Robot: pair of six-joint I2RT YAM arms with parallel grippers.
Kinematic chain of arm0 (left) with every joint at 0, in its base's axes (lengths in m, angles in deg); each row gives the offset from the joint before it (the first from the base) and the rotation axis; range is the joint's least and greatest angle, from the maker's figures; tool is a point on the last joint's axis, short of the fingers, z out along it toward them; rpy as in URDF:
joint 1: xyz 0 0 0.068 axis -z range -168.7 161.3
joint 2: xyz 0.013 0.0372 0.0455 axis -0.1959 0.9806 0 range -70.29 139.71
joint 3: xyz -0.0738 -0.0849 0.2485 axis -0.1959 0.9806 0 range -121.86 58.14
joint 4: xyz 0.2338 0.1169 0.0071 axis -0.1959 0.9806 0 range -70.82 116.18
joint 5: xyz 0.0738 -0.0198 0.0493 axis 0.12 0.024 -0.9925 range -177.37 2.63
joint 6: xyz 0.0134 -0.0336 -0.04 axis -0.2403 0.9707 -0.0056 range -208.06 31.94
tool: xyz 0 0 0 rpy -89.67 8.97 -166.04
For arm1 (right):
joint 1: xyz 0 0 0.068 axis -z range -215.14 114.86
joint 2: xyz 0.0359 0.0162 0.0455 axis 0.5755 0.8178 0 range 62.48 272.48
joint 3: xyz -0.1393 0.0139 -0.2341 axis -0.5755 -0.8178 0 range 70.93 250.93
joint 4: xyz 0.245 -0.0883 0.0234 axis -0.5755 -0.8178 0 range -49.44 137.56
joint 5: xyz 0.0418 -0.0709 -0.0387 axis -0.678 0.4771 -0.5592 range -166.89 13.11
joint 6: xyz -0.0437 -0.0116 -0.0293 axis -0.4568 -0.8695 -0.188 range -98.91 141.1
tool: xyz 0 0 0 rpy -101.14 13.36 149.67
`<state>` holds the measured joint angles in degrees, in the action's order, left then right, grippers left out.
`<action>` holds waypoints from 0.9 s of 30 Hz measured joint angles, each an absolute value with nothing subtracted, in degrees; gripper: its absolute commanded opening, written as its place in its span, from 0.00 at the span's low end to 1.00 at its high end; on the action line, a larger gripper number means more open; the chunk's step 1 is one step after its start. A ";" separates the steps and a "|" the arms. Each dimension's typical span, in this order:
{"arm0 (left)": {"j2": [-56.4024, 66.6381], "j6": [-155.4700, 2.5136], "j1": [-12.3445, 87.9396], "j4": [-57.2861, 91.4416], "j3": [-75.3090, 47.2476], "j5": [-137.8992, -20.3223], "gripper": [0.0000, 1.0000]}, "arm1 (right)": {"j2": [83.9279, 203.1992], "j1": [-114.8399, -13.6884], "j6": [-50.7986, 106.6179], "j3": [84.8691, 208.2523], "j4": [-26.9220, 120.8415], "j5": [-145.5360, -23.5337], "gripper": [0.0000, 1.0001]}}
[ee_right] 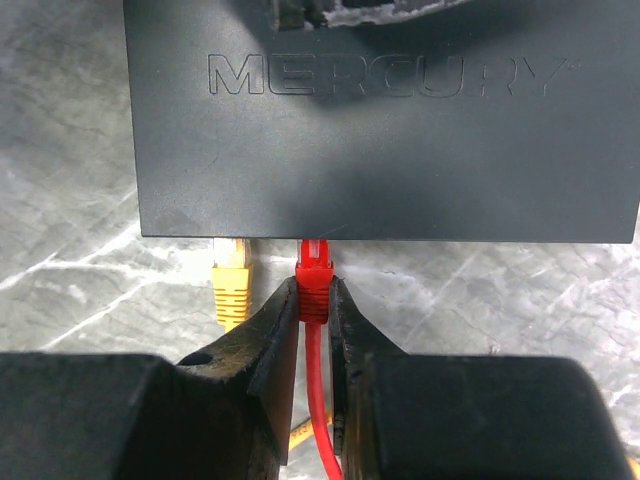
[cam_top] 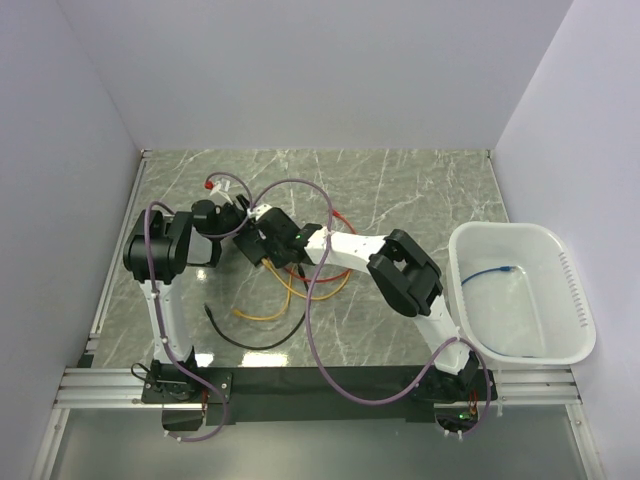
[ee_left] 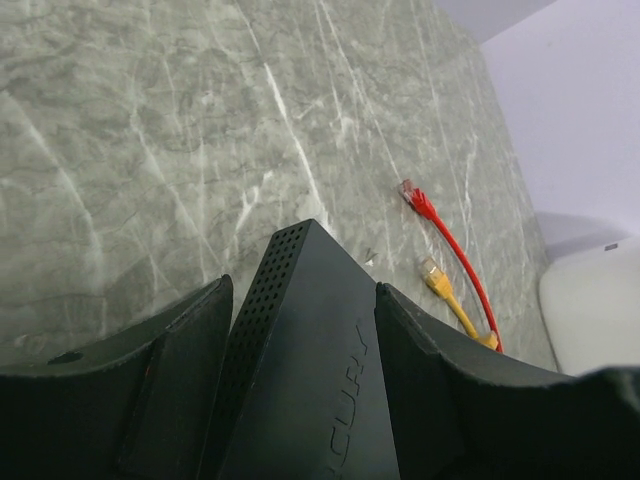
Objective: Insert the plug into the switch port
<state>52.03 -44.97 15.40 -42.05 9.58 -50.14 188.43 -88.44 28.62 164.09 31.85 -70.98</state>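
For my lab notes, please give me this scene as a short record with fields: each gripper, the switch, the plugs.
left gripper: open, with the switch between its fingers
right gripper: closed on the red plug
red plug: tip at the switch's port edge; seating unclear
yellow plug: at same edge, beside the red one
white bin: holds a blue cable

Reads MERCURY in embossed capitals across the black top of the switch (ee_right: 400, 160) from the right wrist, only the tail letters CURY from the left wrist.
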 measured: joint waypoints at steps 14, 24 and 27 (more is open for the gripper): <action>49.02 -44.44 15.18 -34.09 9.63 -53.35 0.64 | 188.43 -91.98 29.13 163.92 34.36 -72.86 0.00; 46.74 -41.73 14.74 -29.24 9.65 -55.38 0.66 | 188.43 -92.87 29.15 164.16 35.00 -73.47 0.00; 45.96 -41.80 14.74 -27.56 9.63 -56.11 0.68 | 188.43 -92.92 29.13 164.14 35.00 -73.41 0.03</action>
<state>45.96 -41.80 14.74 -27.56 9.63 -56.11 188.43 -92.92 29.13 164.14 35.00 -73.41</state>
